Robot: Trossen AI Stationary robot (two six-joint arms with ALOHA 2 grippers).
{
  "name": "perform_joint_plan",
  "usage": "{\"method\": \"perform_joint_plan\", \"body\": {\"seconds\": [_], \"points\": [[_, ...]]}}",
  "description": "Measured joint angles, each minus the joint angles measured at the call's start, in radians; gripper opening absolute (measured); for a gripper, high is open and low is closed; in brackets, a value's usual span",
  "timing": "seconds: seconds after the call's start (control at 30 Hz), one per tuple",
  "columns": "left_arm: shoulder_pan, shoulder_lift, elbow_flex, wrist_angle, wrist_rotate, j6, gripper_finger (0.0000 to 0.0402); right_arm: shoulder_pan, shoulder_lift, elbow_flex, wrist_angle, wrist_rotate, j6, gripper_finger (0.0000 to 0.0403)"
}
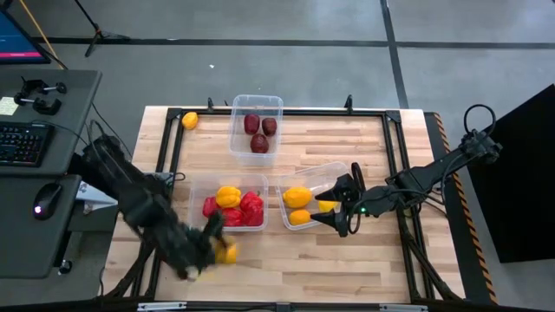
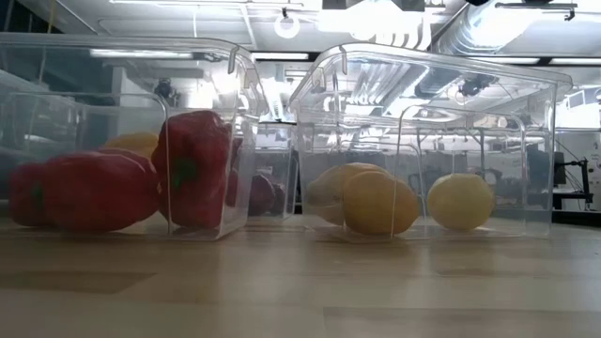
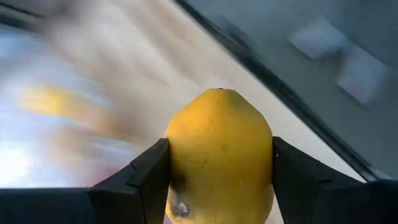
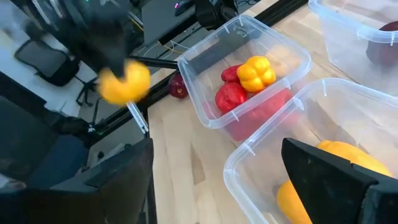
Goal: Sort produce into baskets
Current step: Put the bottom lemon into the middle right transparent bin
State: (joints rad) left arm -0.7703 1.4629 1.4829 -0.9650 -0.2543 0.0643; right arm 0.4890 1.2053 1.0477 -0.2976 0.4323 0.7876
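My left gripper [image 1: 217,247] hangs over the table's near left part, shut on a yellow lemon-like piece of produce [image 3: 217,155], just off the near corner of the basket [image 1: 198,192] with red peppers and one yellow pepper [image 1: 228,196]. It also shows, blurred, in the right wrist view [image 4: 124,81]. My right gripper [image 1: 340,208] stands open above the right rim of the basket [image 1: 286,184] holding yellow and orange pieces [image 1: 297,198], with nothing held. The far basket [image 1: 236,139] holds dark maroon pieces [image 1: 259,143]. My left gripper pinches the yellow piece by two opposite sides [image 3: 177,168] between its two fingers [image 3: 146,174]. Its pointed end [image 3: 219,93] sticks out past the fingertips. The fingers slant downward, coming from the table's left. The piece is lifted clear of the table.
A single yellow piece [image 1: 189,120] lies on the table at the far left corner. A black frame [image 1: 390,130] runs round the wooden top. A desk with a keyboard [image 1: 24,143] and mouse stands beyond the table's left edge. Bare wood [image 1: 347,260] lies along the near side.
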Motion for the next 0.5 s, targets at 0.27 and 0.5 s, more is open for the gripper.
{"method": "perform_joint_plan", "body": {"seconds": [0.27, 0.5], "points": [[0.293, -0.033, 0.017, 0.443, -0.264, 0.075, 0.0203, 0.0, 0.0, 0.0, 0.016, 0.021, -0.019, 0.0343], [0.5, 0.171, 0.016, 0.703, -0.221, 0.104, 0.0213, 0.011, -0.056, 0.029, 0.12, 0.043, -0.135, 0.0343]]}}
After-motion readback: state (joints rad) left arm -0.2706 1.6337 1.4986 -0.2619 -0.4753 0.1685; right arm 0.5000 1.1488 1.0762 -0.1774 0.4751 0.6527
